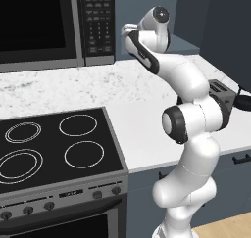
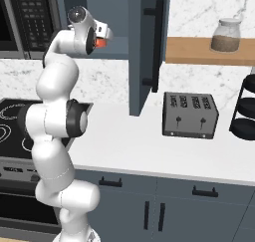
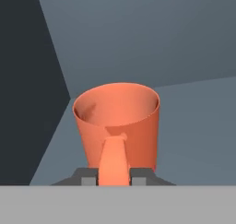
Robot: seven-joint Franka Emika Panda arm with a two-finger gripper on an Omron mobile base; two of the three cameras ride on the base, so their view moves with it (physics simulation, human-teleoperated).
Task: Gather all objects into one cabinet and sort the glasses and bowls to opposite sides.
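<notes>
The orange mug [image 3: 117, 117] stands upright on the floor of the blue-grey cabinet [image 3: 193, 126], its handle turned toward the hand. My gripper [image 3: 114, 176] has its two fingertips pressed against either side of that handle. From the right base view the gripper [image 2: 103, 37] is raised at shelf height just inside the cabinet, with a bit of the orange mug [image 2: 101, 43] showing under it. The cabinet door [image 2: 142, 52], with its long black bar handle, hangs open to the right of the hand. The cups and the bowl are out of view.
A black microwave [image 1: 44, 26] hangs left of the cabinet, above the stove [image 1: 54, 149]. On the white counter [image 2: 129, 141] a toaster [image 2: 190, 115] sits right of the open door. A jar [image 2: 226, 35] stands on a wooden shelf, with a black tiered rack [image 2: 246, 106] at the far right.
</notes>
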